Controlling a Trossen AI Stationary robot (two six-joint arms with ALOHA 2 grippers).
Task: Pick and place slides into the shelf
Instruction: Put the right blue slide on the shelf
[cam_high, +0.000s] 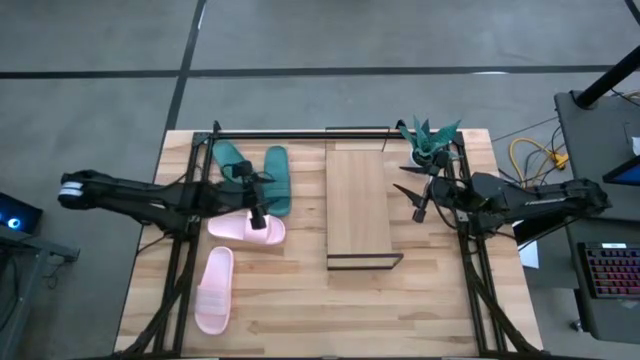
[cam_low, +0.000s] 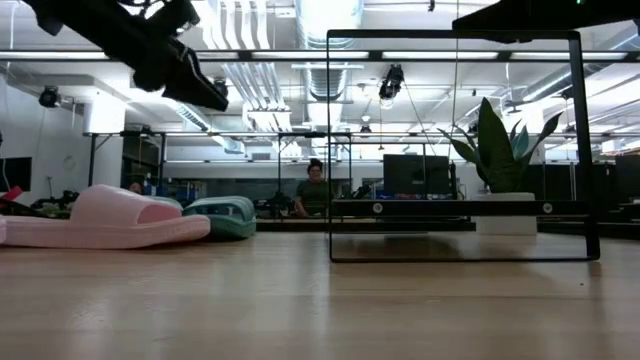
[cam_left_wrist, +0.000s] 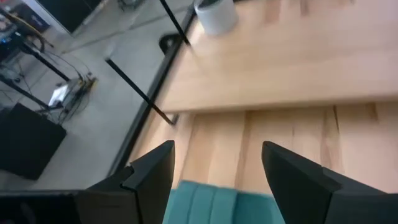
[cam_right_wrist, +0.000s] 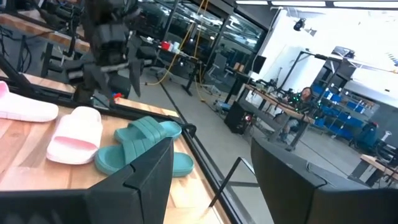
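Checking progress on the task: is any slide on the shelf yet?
No. In the high view the shelf plank is bare, while the teal slides and pink slides lie on the table beside it.

Teal slides (cam_high: 277, 180), pale pink slides (cam_high: 246, 229), light-wood shelf (cam_high: 359, 205)

Left hand (cam_high: 255, 217) hovers over a teal slide, left of the shelf (cam_high: 359, 203)

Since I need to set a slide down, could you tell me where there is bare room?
The shelf plank is bare end to end. The tabletop is bare along the near edge below the shelf. It is crowded left of the shelf, where the slides lie under the left gripper.
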